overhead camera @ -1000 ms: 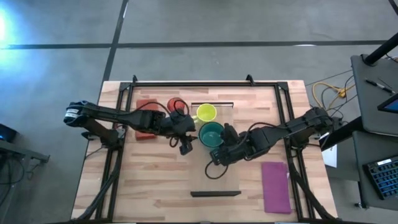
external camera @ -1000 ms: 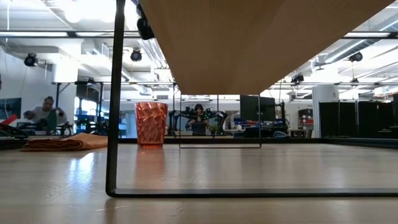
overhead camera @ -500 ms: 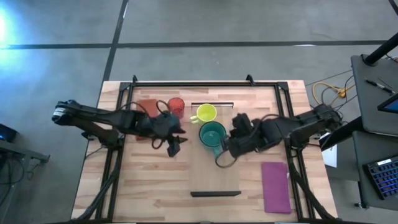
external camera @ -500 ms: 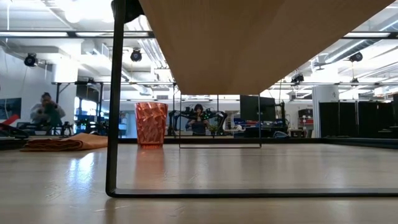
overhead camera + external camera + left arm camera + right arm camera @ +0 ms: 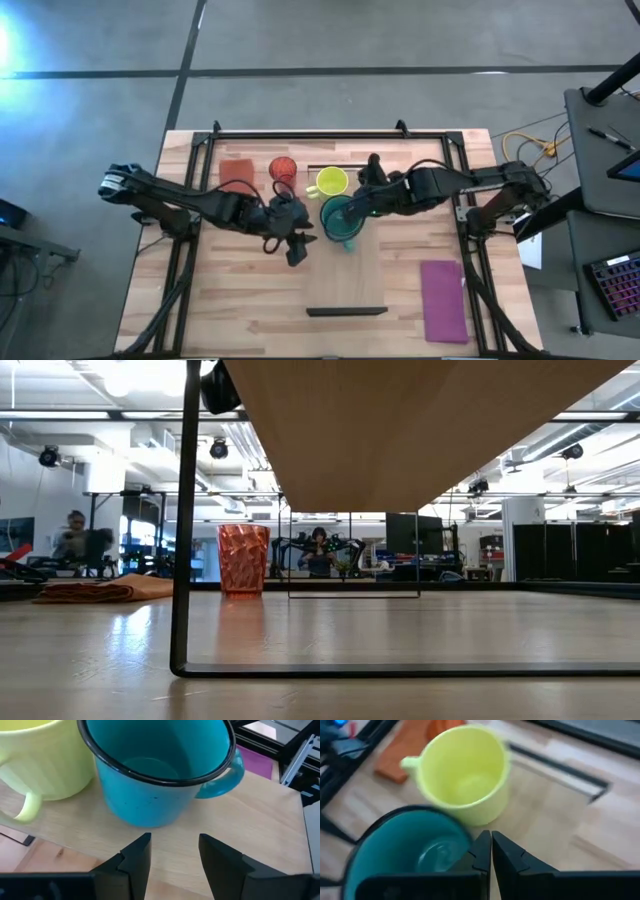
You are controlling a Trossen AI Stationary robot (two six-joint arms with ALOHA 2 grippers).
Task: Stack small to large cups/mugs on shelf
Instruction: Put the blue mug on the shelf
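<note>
The light-wood shelf [image 5: 345,280] stands at mid-table on black wire legs [image 5: 182,520]. The yellow-green mug [image 5: 331,181] and the teal handled mug [image 5: 342,220] stand upright on its far half. The red tumbler [image 5: 283,170] stands on the table to the shelf's left, beside a brown-red flat rectangle [image 5: 238,172]. My left gripper [image 5: 296,250] is open and empty to the left of the teal mug [image 5: 160,775], its fingers pointing at the mug. My right gripper [image 5: 352,208] is shut, just above the shelf between the two mugs [image 5: 491,851]. My right gripper's shut fingers [image 5: 481,851] stand close beside the teal mug's rim [image 5: 462,832], coming from the table's right. I cannot tell whether they touch it.
A purple flat rectangle [image 5: 443,300] lies near the table's right front. Black frame rails [image 5: 330,132] run along the table's far and side edges. The shelf's near half is bare wood. People show in the room beyond the table [image 5: 78,540].
My right gripper has swung from the near right side of the teal mug toward the far edge, ending between the teal and yellow-green mugs. My left gripper has drawn back toward the left edge, then come a little nearer again. The mugs have stayed in place.
</note>
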